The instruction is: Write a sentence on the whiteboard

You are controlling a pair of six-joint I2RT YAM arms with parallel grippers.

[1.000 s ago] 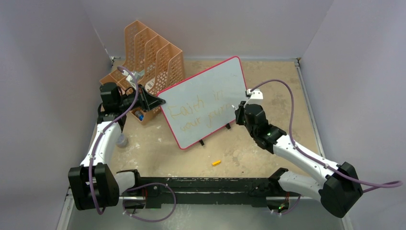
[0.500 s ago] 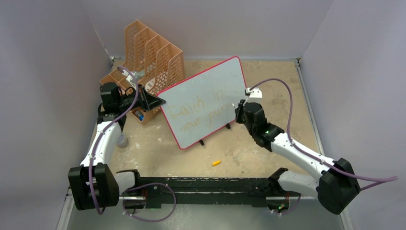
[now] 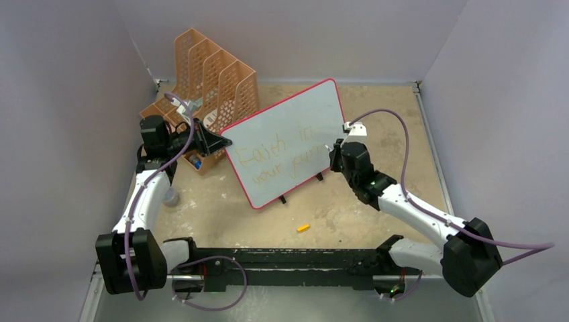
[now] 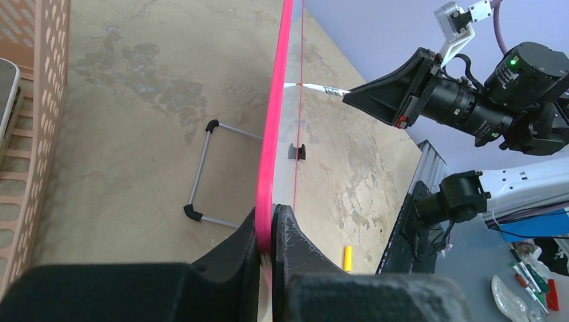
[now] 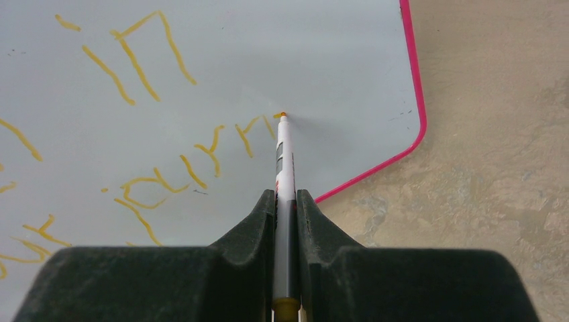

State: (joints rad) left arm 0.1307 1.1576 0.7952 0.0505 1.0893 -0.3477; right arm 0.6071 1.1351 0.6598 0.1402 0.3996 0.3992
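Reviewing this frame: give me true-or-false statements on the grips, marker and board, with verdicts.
1. The left gripper is shut on the whiteboard's pink edge. True.
2. The right gripper is open and empty. False: it is shut on a marker.
3. The marker's tip is at the board just right of the sentence's lower line. True.
4. The whiteboard lies flat. False: it stands propped up.
5. A small yellow piece rests on the board. False: it lies on the table in front of it.

Place: robotics lab cell, imo
Walls: plain lavender panels boxing it in
Tabletop: scuffed tan board
Base: black mounting rail
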